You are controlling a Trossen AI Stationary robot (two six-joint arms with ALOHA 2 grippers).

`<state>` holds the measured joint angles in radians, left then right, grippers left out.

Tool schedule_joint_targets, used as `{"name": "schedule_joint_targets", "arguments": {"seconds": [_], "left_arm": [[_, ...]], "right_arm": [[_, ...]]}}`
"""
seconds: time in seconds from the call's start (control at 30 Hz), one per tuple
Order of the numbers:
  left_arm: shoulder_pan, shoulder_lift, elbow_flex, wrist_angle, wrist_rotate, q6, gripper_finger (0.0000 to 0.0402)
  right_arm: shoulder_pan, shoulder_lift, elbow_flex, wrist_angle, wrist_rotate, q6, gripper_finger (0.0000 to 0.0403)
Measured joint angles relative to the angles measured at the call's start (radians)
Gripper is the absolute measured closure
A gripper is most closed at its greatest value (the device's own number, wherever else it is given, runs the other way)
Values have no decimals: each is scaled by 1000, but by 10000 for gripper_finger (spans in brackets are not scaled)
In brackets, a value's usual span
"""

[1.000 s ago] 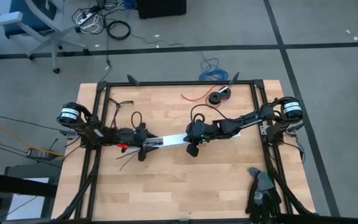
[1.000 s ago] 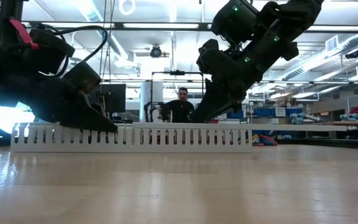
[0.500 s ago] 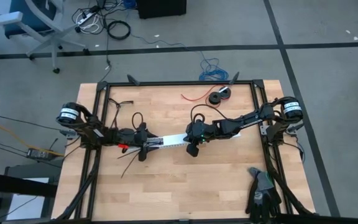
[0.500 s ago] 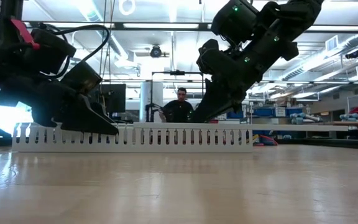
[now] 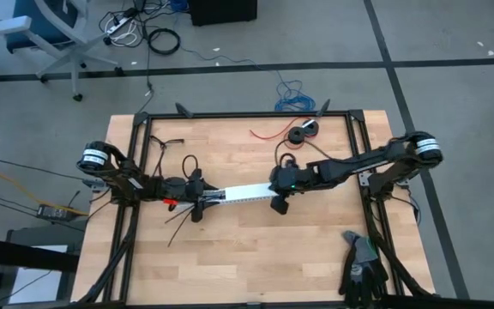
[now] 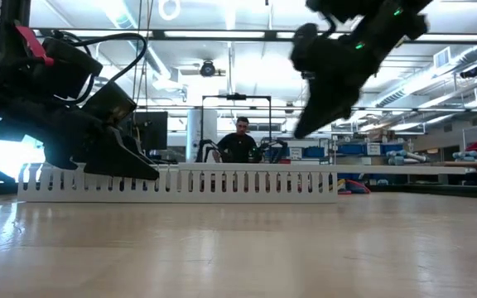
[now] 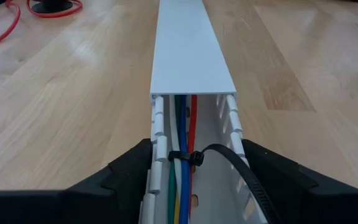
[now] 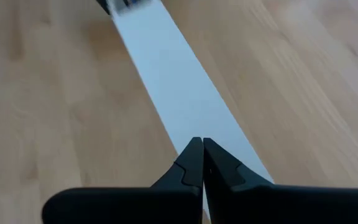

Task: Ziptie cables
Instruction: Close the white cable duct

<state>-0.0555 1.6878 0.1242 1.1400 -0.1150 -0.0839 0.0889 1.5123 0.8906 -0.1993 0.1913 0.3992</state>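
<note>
We see the cables (image 7: 180,163), green, blue, white and red, lying lengthwise inside a white slotted duct (image 7: 188,50) near the middle of the tabletop (image 5: 247,249). A black ziptie (image 7: 190,157) is looped around them at the duct's open end, its tail (image 7: 244,173) arcing out over one slotted wall. Rest of the duct is capped by its white cover.

Left pincer (image 7: 194,171) straddles the duct's open end, one finger outside each wall; part open, gripping the duct. In the high view it sits at the duct's left end (image 5: 197,199).

Right pincer (image 8: 202,163) hangs above the cover near the duct's right end, fingers pressed together, holding nothing.

Toward the tabletop's far edge we see a single red wire (image 5: 271,133) and two black spools (image 5: 303,132). A person (image 6: 240,142) shows beyond the tabletop in the low view.
</note>
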Motion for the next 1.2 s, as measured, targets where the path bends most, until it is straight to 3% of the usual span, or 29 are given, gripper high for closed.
{"name": "schedule_joint_targets", "arguments": {"seconds": [0.17, 0.27, 0.37, 0.53, 0.7, 1.2], "left_arm": [[0, 1, 0, 6, 0, -4, 160], [0, 2, -2, 25, -1, -5, 160], [0, 2, -2, 33, -3, -5, 160], [0, 2, -4, 33, -13, -7, 160], [0, 2, -3, 48, -10, -88, 160], [0, 2, 13, 32, -22, -59, 114]], "right_arm": [[5, -37, 1, -178, 6, 98, 403], [-14, 33, 1, -95, -48, 89, 403], [-42, 138, 4, 93, -101, 38, 403], [-66, 250, 22, 289, -112, -27, 403], [-66, 245, 29, 278, -109, -45, 403], [-65, 240, 29, 252, -111, -37, 403]]}}
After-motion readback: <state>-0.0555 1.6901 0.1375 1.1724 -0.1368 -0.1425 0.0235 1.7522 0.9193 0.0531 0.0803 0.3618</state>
